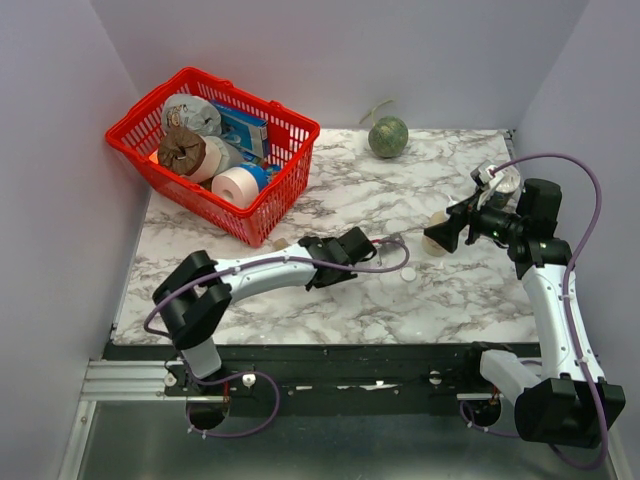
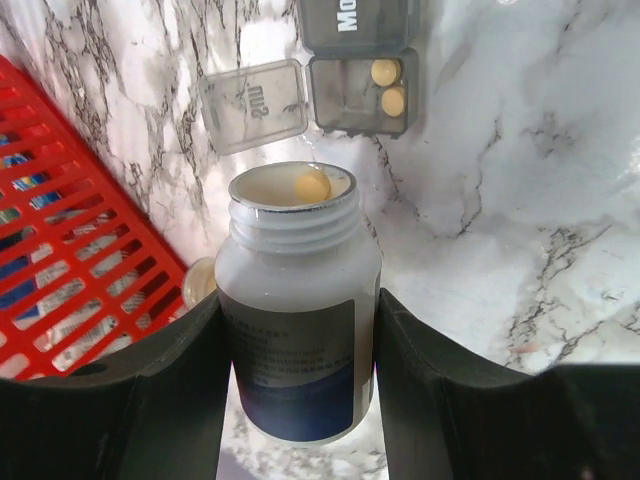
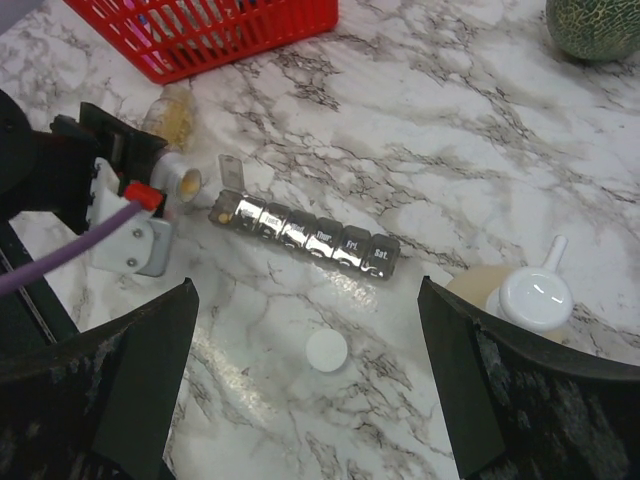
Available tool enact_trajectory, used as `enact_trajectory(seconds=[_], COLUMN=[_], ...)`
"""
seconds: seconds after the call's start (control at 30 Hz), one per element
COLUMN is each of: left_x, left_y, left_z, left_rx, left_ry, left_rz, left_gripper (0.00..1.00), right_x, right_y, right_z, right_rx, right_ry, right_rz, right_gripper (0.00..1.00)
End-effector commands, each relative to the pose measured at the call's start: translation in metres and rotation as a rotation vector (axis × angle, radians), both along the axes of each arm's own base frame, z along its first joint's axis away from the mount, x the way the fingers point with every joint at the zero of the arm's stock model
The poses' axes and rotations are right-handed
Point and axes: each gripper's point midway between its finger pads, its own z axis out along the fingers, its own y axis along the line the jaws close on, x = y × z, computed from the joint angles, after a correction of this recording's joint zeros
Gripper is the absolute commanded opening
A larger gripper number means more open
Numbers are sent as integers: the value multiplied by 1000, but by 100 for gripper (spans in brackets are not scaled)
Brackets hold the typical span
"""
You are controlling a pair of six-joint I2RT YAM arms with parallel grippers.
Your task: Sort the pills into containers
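Bottle (image 2: 296, 255) gripped in left hand (image 2: 300, 318), mouth near the organizer (image 3: 310, 232), whose open compartment holds two pills (image 2: 385, 72); right hand (image 3: 307, 290) wide open.

I work over a table (image 1: 420, 300) whose white top is veined in grey like marble. It is boxed in by a plain pale lavender-grey back wall (image 1: 350, 50), a left wall (image 1: 50, 200) and a right wall (image 1: 600, 90). A black strip (image 1: 330, 352) runs along its near edge, with a ribbed aluminium rail (image 1: 120, 380) below it on my left and a dull grey metal sheet (image 1: 350, 450) lower still, all under soft, even light.
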Motion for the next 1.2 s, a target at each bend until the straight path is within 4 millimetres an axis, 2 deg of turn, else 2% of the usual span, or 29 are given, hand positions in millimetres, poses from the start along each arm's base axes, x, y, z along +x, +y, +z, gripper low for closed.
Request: enact_trajectory(seconds=[0.0, 0.03, 0.07, 0.13, 0.17, 0.23, 0.27, 0.3, 0.33, 0.37, 0.4, 0.43, 0.47, 0.5, 0.53, 0.57, 0.6, 0.63, 0.67, 0.7, 0.73, 0.77, 0.8, 0.83, 0.9, 1.0, 1.17], left_x=[-5, -3, -10, -12, -20, -24, -31, -35, -40, -55, -65, -76, -97, -112, -122, -130, -143, -148, -151, -154, -154, -153, -152, -146, -143, -138, -138], left_y=[-20, -28, -18, -27, -20, -26, -22, -21, -28, -27, -22, -25, -24, -17, -11, -8, -3, 0, 1, 7, 8, 9, 14, 16, 19, 16, 10], left_z=[26, 34, 22, 46, 36, 67, 62, 85, 107, 98, 128, 158, 146, 171, 190, 184, 195, 198, 194, 200, 192, 189, 191, 183, 184, 176, 168], left_rx=[-305, -394, -405, -574, -592, -760, -796, -889, -1006, -1060, -1181, -1320, -1369, -1494, -1585, -1628, -1695, -1719, -1726, -1753, -1732, -1719, -1715, -1688, -1691, -1657, -1639], left_ry=[-52, -82, -69, -113, -101, -158, -152, -189, -222, -186, -231, -274, -226, -243, -279, -230, -200, -188, -166, -179, -169, -173, -195, -212, -239, -228, -202], left_rz=[4, 6, 13, 9, 7, -11, -13, -35, -76, -115, -161, -240, -324, -368, -423, -421, -450, -459, -451, -457, -441, -431, -425, -381, -370, -340, -344], left_gripper=[0, 0, 0, 0, 0, 0, 0, 0, 0, 0, 0, 0, 0, 0, 0, 0, 0, 0, 0, 0, 0, 0, 0, 0, 0, 0, 0], right_x=[-6, -9, -12, -21, -25, -36, -40, -42, -54, -58, -58, -68, -72, -73, -78, -79, -86, -83, -79, -84, -66, -62, -66, -53, -48, -35, -20], right_y=[3, 5, 6, 12, 14, 20, 21, 23, 27, 28, 28, 29, 30, 32, 32, 33, 41, 40, 41, 48, 40, 40, 46, 41, 42, 31, 27], right_z=[7, 8, 10, 10, 11, 8, 7, 4, 1, 1, 0, -4, -6, -6, -19, -19, -27, -41, -46, -62, -76, -85, -101, -107, -124, -151, -178], right_rx=[-10, -10, -13, -23, -29, -47, -59, -109, -100, -111, -155, -155, -170, -210, -218, -263, -297, -351, -386, -408, -543, -601, -640, -714, -745, -848, -927], right_ry=[-42, -47, -63, -105, -123, -176, -203, -283, -275, -304, -381, -354, -367, -428, -344, -351, -353, -303, -294, -241, -270, -271, -242, -261, -206, -128, -104], right_rz=[51, 70, 87, 160, 181, 267, 301, 359, 407, 439, 481, 506, 535, 589, 621, 666, 751, 772, 772, 794, 771, 764, 785, 758, 767, 759, 738], right_gripper=[100, 100, 100, 100, 100, 100, 100, 100, 100, 100, 100, 100, 100, 100, 100, 98, 97, 96, 96, 96, 96, 96, 96, 96, 93, 89, 88])
